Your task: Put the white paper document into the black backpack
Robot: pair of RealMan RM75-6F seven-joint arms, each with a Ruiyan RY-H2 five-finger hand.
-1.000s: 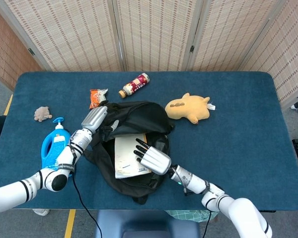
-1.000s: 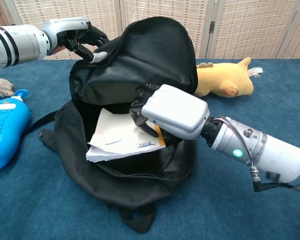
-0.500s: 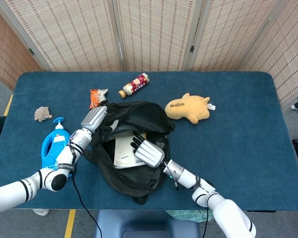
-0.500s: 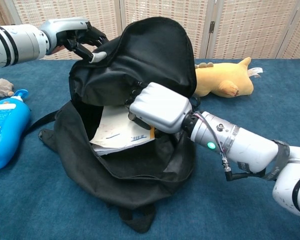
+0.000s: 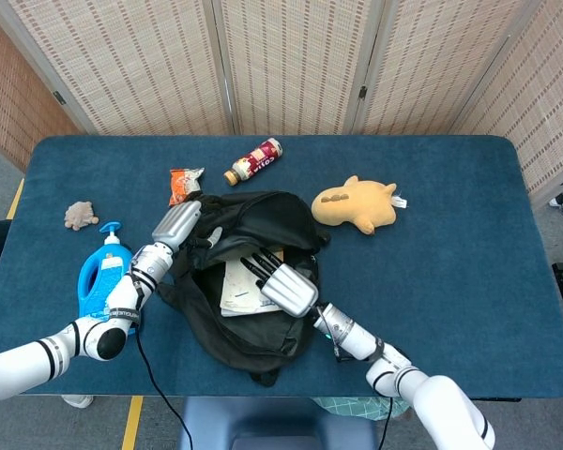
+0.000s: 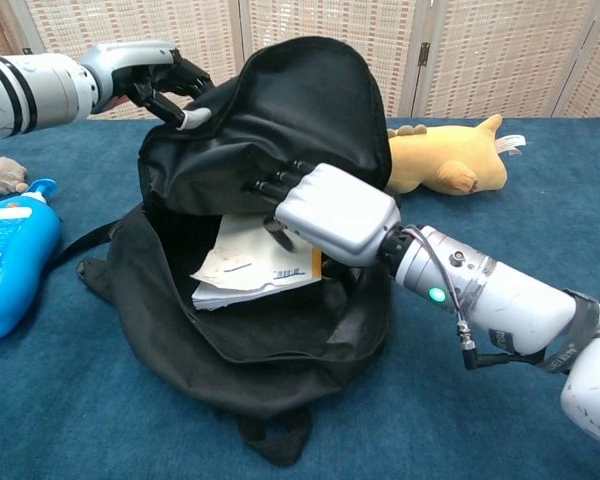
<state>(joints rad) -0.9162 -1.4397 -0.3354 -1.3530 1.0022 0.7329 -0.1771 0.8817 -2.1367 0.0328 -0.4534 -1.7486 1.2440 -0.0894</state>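
Since a second ago your paper stack (image 6: 255, 268) has slid deeper into the backpack (image 6: 280, 120), so the insertion is nearly finished.

Your right robot hand (image 6: 325, 212) reaches into the opening, fingers stretched out flat over the stack's top edge, pressing rather than pinching it. Your left robot hand (image 6: 150, 78) holds the flap's upper rim, keeping the mouth wide. About half the stack shows beneath the flap; it lies tilted inside the opening, clear of the backpack's lower lip.
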